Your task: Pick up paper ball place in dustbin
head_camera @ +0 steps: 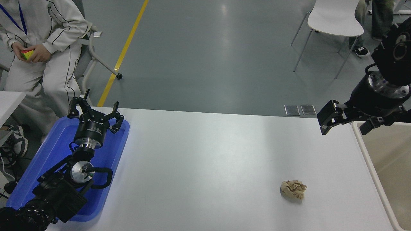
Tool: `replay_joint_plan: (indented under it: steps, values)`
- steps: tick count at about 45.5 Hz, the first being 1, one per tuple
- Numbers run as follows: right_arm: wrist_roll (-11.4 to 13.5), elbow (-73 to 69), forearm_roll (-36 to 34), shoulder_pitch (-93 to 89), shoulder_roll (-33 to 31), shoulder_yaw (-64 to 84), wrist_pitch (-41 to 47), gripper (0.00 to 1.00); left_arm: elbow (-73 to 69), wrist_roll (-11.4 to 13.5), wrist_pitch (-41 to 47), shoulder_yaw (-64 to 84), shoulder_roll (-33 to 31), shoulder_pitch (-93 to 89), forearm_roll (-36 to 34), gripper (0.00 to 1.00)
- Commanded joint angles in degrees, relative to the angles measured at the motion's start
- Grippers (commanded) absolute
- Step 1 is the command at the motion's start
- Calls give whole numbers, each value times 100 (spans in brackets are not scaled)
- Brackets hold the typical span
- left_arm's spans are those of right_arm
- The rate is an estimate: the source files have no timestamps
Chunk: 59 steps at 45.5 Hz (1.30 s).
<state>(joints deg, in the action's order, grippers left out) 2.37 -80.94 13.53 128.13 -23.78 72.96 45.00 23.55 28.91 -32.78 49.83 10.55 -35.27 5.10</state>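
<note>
While the paper ball (293, 189) lies ungrasped on the desk (205, 154), the right gripper (345, 123) hovers spread and empty near the dustbin (369, 160); everything remains.

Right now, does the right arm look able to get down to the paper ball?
Probably yes. The paper ball lies alone on bare white table, with nothing over or beside it. The right gripper hangs open above the far right corner by the dustbin, so the way down and toward the near edge looks clear.
</note>
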Motion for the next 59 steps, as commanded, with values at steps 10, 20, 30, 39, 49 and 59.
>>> replay_joint_plan:
  steps: [10, 20, 30, 39, 49, 59]
  values:
    - [0, -9, 0, -446, -144, -133, -658, 100, 0, 1, 0, 0, 0, 2, 0, 100]
    - [-9, -9, 44, -1061, -162, -449, -1775, 100, 0, 1, 0, 0, 0, 2, 0, 100]
    - [0, 122, 343, -2089, -31, -994, -2390, 100, 0, 1, 0, 0, 0, 2, 0, 100]
    - [-9, 254, 483, -2766, 251, -1030, -2830, 100, 0, 1, 0, 0, 0, 2, 0, 100]
    - [0, 482, 1204, -3539, 260, -1451, -2874, 98, 0, 1, 0, 0, 0, 2, 0, 100]
    - [0, 1159, 1644, -4480, 260, -1741, -3085, 97, 0, 1, 0, 0, 0, 2, 0, 100]
